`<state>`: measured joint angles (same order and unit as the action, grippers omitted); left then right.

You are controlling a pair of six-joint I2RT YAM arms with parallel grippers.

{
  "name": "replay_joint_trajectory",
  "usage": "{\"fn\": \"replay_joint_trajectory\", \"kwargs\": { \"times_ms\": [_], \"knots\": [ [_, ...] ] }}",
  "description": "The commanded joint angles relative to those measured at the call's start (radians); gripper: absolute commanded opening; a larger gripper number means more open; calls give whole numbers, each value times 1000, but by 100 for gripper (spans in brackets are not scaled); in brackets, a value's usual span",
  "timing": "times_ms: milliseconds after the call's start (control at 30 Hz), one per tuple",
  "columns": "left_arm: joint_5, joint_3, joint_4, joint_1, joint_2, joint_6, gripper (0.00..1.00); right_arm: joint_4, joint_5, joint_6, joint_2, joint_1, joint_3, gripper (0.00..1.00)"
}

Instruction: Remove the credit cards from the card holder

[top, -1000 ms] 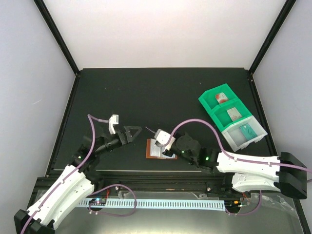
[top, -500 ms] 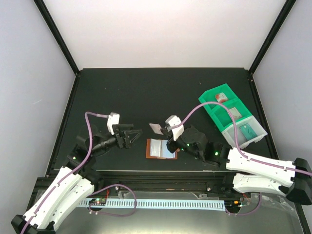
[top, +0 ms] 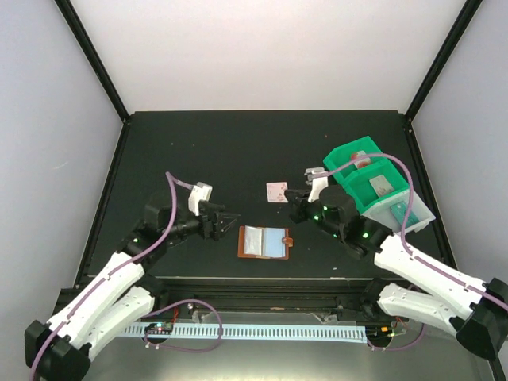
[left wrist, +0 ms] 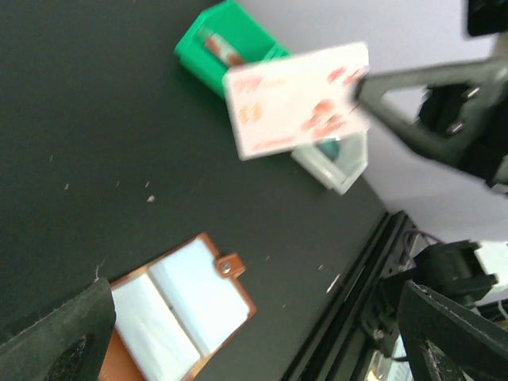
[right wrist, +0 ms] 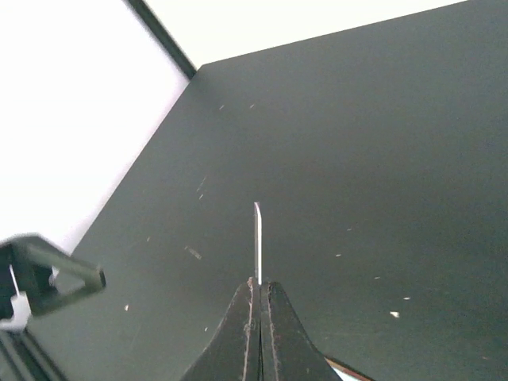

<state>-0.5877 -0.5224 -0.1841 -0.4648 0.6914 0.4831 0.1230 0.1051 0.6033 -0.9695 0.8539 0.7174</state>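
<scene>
- Card holder [top: 264, 242] lies flat and spread open just ahead of my left gripper [top: 229, 223], whose fingers are parted and empty; the snap tab points away from it.
- Credit card [top: 276, 191], white with red marks, is pinched in my right gripper [top: 292, 198] and sticks straight out past the fingertips.
- Green tray [top: 343, 165] sits behind that gripper, with small items in its compartments.

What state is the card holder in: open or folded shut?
Open. The card holder lies spread flat on the table, both pale inner pockets facing up, snap tab sticking out unfastened.
</scene>
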Motion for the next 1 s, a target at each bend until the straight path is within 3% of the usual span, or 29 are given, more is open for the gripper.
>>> {"fn": "replay_joint_trajectory", "kwargs": {
  "times_ms": [0,267,400,600,800,967],
  "knots": [
    [6,-50,-52,6,65,-76,99,17,-2,76,75,-111,-37,1],
    [37,-77,-41,8,156,-129,99,95,44,24,258,-305,-75,1],
    [22,-96,-47,8,187,-139,99,124,52,-2,317,-342,-60,1],
    [36,-74,-24,9,189,-129,99,222,116,-23,297,-394,-9,1],
    [-30,-61,14,8,257,-128,99,265,80,-15,251,-541,12,1],
    [-2,-19,62,8,275,-116,99,222,59,12,224,-646,-43,1]
  ]
}}
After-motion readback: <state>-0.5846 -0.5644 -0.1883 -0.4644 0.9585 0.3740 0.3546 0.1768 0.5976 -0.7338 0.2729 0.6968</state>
